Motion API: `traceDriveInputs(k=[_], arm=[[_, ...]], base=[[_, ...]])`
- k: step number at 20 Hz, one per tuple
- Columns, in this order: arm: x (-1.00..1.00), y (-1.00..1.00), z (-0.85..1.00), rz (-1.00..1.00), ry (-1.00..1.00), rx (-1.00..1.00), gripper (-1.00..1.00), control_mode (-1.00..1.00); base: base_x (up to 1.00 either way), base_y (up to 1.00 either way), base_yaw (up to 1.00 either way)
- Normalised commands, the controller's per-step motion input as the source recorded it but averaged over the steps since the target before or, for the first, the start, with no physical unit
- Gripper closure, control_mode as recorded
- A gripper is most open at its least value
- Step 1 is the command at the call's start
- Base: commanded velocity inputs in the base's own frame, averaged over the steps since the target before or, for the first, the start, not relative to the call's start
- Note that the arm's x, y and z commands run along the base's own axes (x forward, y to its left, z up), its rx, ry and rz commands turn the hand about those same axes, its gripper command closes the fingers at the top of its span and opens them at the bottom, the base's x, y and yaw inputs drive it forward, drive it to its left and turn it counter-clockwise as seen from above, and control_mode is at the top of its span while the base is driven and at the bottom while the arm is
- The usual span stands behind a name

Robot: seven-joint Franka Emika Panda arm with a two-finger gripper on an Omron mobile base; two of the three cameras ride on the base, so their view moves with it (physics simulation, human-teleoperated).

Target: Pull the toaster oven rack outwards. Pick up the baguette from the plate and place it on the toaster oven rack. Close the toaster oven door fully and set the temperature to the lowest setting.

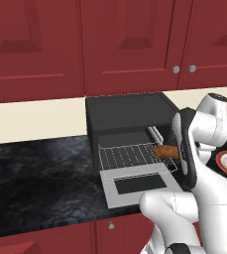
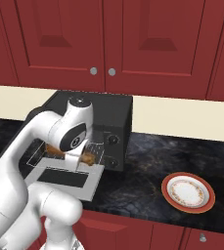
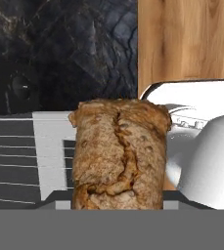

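Note:
The black toaster oven (image 1: 125, 111) stands on the counter with its grey toaster oven door (image 1: 140, 184) folded down flat. The silver toaster oven rack (image 1: 125, 155) is pulled out over the door. My gripper (image 2: 81, 157) is shut on the golden-brown baguette (image 1: 165, 150) and holds it over the rack's right end. Whether the bread touches the wires I cannot tell. In the hand view the baguette (image 3: 119, 151) stands between my fingers, above the rack (image 3: 11, 161) and the door (image 3: 49, 156). The two knobs (image 2: 113, 139) sit on the oven's right front panel.
A red-rimmed plate (image 2: 188, 192) lies on the dark counter to the right of the oven, with nothing on it. Red wall cabinets (image 1: 110, 44) hang close above the oven. My own arm (image 1: 204, 144) blocks part of the oven's right side.

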Motion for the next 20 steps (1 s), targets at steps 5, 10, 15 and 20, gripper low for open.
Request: traceDriveInputs(k=[5,10,15,20], arm=[[0.32,0.50,-0.01,0.12,0.00,0.00,1.00,-1.00],[0.14,0.23,-0.24,0.09,-0.02,0.00,1.00,-1.00],[0.05,0.10,-0.19,0.03,-0.09,0.00,1.00,-1.00],[0.15,0.11,-0.22,0.02,-0.03,0.00,1.00,-1.00]], base=[[0.00,0.00,0.00],[0.00,0.00,0.00],[0.00,0.00,0.00],[0.00,0.00,0.00]])
